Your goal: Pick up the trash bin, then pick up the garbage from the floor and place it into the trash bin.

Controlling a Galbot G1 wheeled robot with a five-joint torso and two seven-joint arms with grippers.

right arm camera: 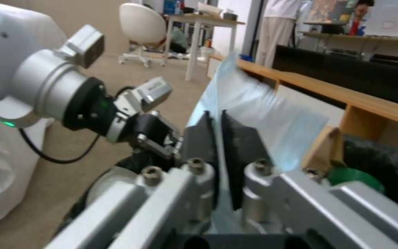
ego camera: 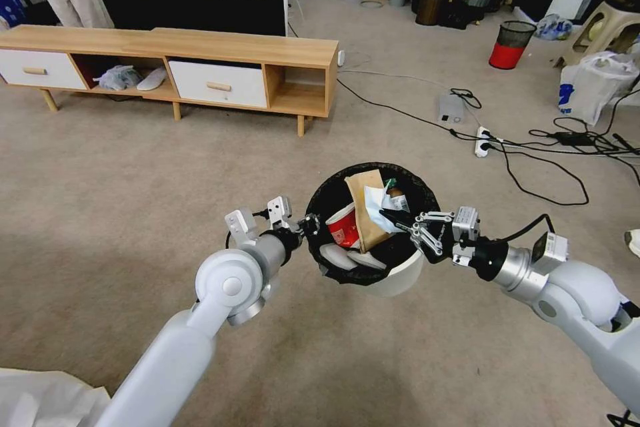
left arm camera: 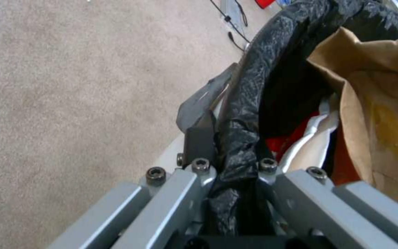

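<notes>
The trash bin [ego camera: 403, 276], white with a black liner [left arm camera: 263, 62], hangs above the carpet in front of me. My left gripper [ego camera: 310, 223] is shut on its near-left rim, with the liner pinched between the jaws [left arm camera: 229, 138]. Inside lie a brown paper bag [ego camera: 365, 203], a red-white paper cup [ego camera: 343, 225] and a green-capped bottle [right arm camera: 353, 178]. My right gripper [ego camera: 390, 217] reaches over the bin's mouth and is shut on a white tissue [right arm camera: 263, 103], which stands up between its fingers above the bag.
A low wooden cabinet [ego camera: 200, 60] with white drawers stands ahead on the left. Black cables and a power strip [ego camera: 481, 140] run across the carpet on the right. Beyond them are a red-and-black mesh bin [ego camera: 510, 43] and a white plastic bag [ego camera: 593, 83].
</notes>
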